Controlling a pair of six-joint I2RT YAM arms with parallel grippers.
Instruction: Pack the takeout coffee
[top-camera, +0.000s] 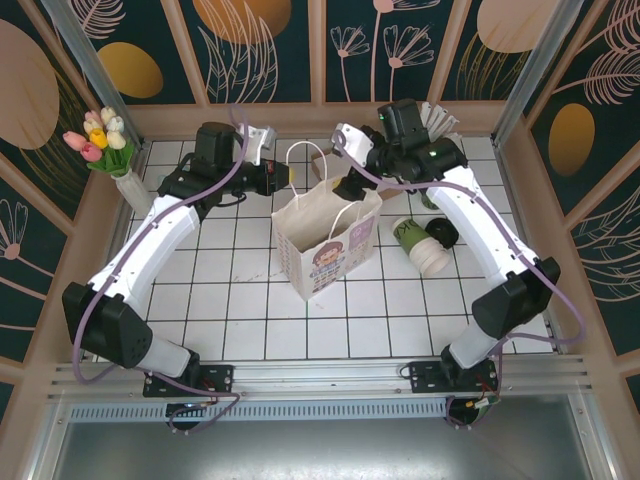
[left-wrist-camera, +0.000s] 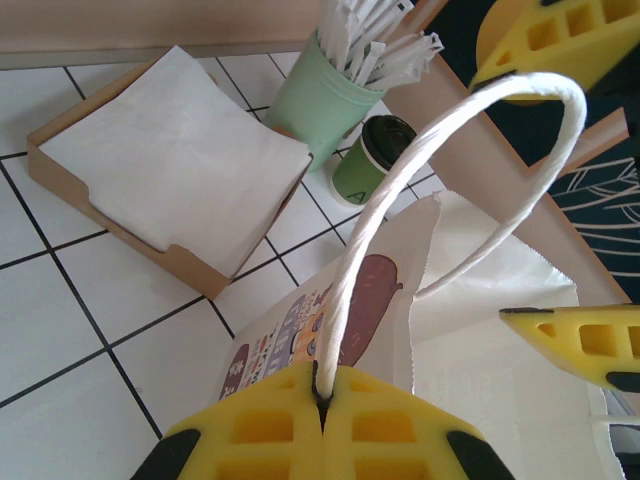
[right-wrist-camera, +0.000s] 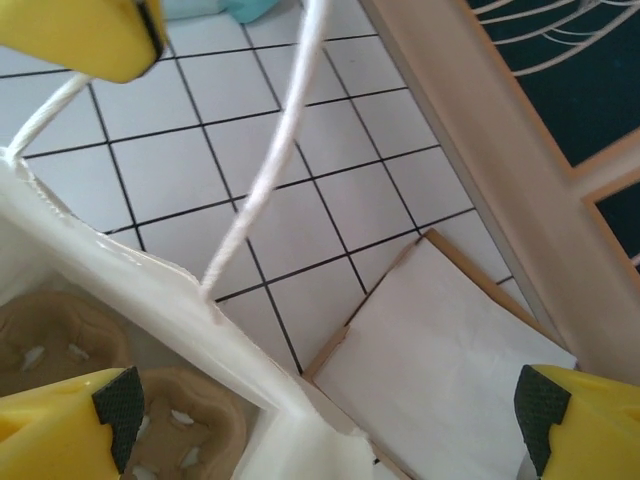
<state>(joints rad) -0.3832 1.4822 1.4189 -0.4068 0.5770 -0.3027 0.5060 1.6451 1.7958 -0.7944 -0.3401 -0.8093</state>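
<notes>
The takeout coffee (left-wrist-camera: 368, 165) is a little dark green paper cup, black lid on, standing upright on the white-tiled tabletop (left-wrist-camera: 60, 330), upper middle of the left wrist view.

Overhead view; wrist close-ups sharing bag (top-camera: 325, 245)

The tall paper bag (top-camera: 325, 240) is white, with a cartoon print in purple, brown and pink and a white cord handle (left-wrist-camera: 530, 85). The pads of my left gripper (left-wrist-camera: 322, 400) are bright yellow with black corners. The small paper cup (left-wrist-camera: 358, 175) is dark green under a round black plastic lid. The stick holder (left-wrist-camera: 315, 100) is mint green, its wrapped sticks white. The table tiles (left-wrist-camera: 60, 330) are white with dark grout.
</notes>
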